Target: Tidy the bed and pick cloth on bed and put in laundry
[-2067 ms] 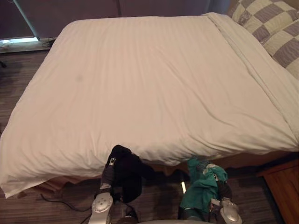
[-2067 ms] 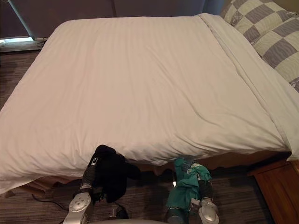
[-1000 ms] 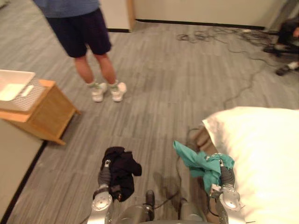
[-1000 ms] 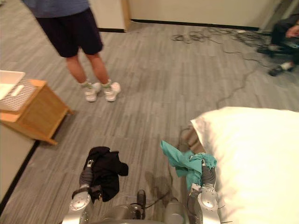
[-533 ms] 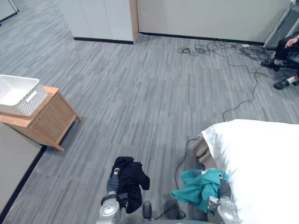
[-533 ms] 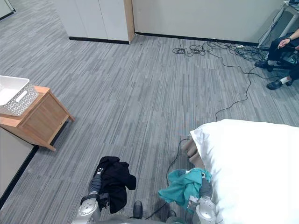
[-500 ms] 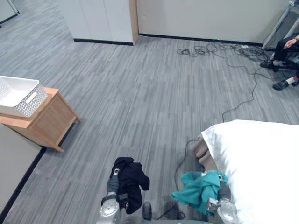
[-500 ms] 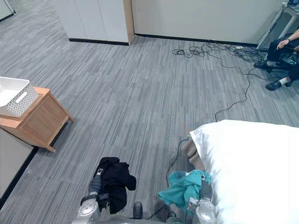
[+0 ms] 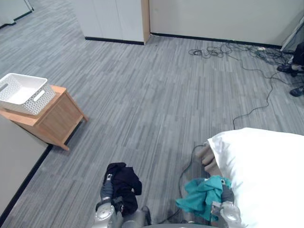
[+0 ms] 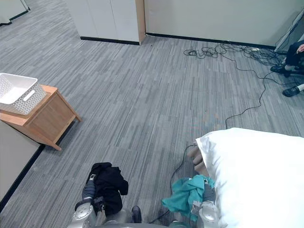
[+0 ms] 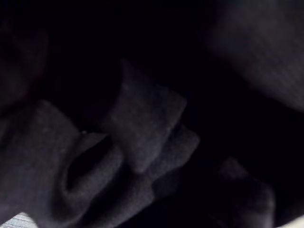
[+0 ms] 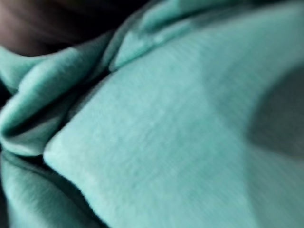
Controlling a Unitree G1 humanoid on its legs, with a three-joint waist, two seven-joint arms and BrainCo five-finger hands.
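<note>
A black cloth (image 9: 125, 182) hangs bunched from my left hand (image 9: 107, 188) above the floor, low in the left eye view; its dark folds show close up in the left wrist view (image 11: 142, 137). A teal cloth (image 9: 201, 193) hangs the same way from my right hand (image 9: 227, 194), beside the bed's corner; its folds show in the right wrist view (image 12: 156, 133). The bed (image 9: 266, 171), under a smooth white cover, lies at the lower right. A white laundry basket (image 9: 23, 93) stands on a low wooden stand (image 9: 53, 118) at the left, well ahead of my left hand.
Grey plank floor stretches between me and the basket. Loose cables (image 9: 228, 49) lie at the far right near the wall, one trailing toward the bed. A person's shoes (image 10: 294, 88) show at the right edge. Pale cabinets (image 9: 114, 19) stand at the back.
The camera has swung from the bed round to the floor and basket. A person who stood near the wooden stand has gone. Both cloths stay in my hands.
</note>
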